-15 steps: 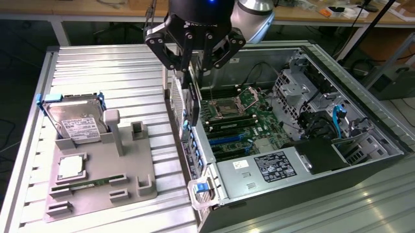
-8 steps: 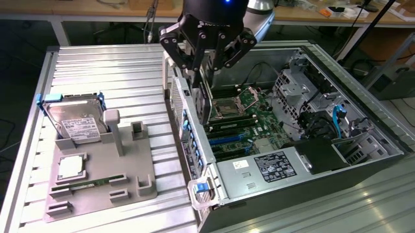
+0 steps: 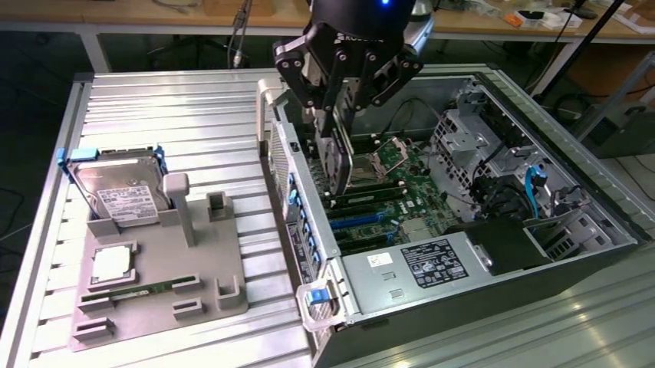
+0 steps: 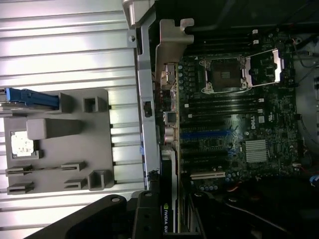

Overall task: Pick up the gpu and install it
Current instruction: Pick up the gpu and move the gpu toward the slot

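A ribbed metal tabletop (image 3: 164, 107) carries an open computer case (image 3: 599, 211) lying on its side, with the green motherboard (image 3: 409, 199) facing up. On the exterior view's left a grey holder (image 3: 205, 261) sits beside the case. The black hand (image 3: 343, 115) hangs over the case, clenched on the gpu (image 3: 338, 165). The card hangs on edge just inside the case's rear wall, its lower edge still in the air above the board's slots; it is not yet seated. The holder keeps a hard drive (image 3: 118, 192) upright, a flat processor chip (image 3: 110, 262) and a memory stick (image 3: 128, 293).
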